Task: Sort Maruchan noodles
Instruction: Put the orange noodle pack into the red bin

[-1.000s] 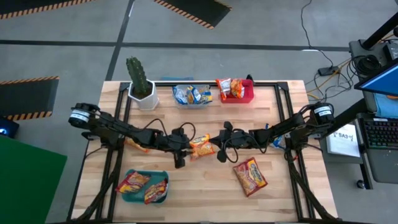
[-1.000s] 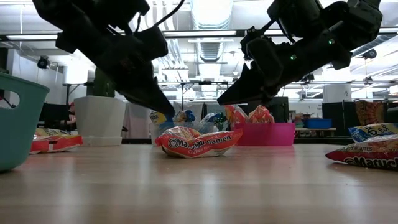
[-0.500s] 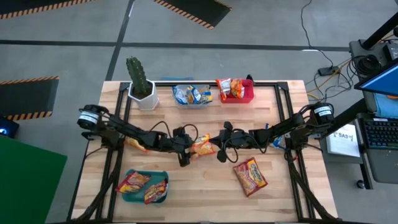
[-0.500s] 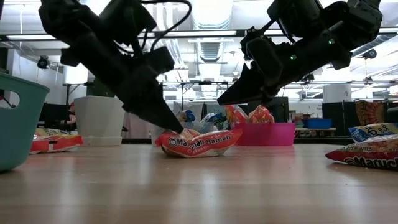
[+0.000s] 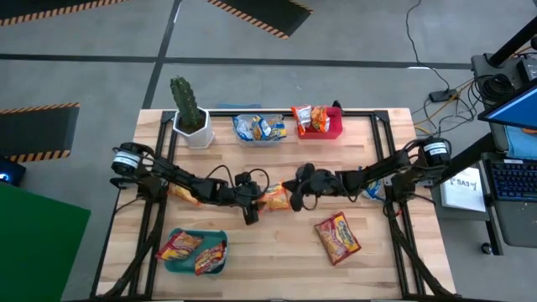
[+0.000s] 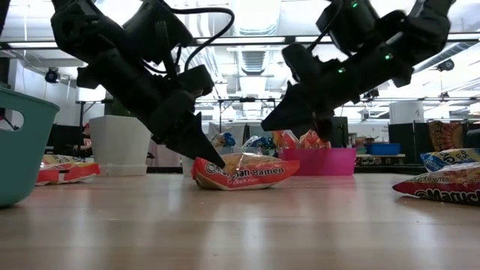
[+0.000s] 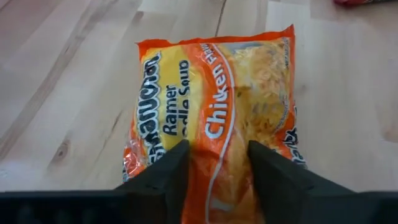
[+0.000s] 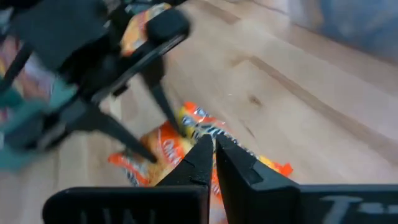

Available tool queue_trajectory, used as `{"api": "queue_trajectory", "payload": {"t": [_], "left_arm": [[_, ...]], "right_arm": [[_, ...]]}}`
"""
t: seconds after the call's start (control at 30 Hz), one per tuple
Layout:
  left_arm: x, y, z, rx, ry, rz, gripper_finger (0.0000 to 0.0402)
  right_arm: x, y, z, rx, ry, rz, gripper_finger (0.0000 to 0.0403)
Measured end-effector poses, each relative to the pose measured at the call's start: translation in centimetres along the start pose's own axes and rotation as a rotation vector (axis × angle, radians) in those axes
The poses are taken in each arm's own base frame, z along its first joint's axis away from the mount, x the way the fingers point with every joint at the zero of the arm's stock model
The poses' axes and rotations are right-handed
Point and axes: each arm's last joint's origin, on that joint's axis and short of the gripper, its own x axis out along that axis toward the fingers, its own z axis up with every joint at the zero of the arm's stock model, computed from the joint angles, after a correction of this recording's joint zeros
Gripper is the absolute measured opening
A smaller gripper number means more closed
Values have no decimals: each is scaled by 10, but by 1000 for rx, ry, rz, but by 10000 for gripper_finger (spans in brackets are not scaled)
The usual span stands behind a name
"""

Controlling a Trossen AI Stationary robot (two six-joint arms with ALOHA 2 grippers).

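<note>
An orange chicken ramen packet (image 7: 214,118) lies mid-table, the left gripper (image 7: 217,163) straddling its near end, fingers pressed against its bulging wrapper. The right gripper (image 5: 295,186) hovers just beside it, fingers together, empty.

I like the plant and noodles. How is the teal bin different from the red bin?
The teal bin sits at the near left of the table; the red bin stands at the far edge. The teal bin's noodle packets lie flat, the red bin's stand upright. Both hold two packets.
</note>
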Motion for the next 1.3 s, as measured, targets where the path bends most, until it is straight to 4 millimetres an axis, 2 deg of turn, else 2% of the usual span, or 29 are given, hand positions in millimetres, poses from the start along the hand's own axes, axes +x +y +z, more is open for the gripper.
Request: {"api": "queue_trajectory", "payload": {"t": [0.13,0.23,0.5,0.7,0.93,1.3], "left_arm": [[0,0,0,-4,-3,-4,101],[-2,0,2,-6,-9,-14,98],[-13,-2,12,45,-41,-59,164],[-28,-5,13,132,-2,-89,200],[-25,-3,-1,137,7,-89,193],[-15,1,-24,72,16,-84,169]], "right_arm": [[3,-11,5,175,62,49,42],[3,-14,2,286,152,91,83],[2,-18,-5,448,251,43,209],[0,-20,-12,472,331,9,273],[5,-21,-23,478,362,-15,306],[22,-20,-29,514,288,79,309]]}}
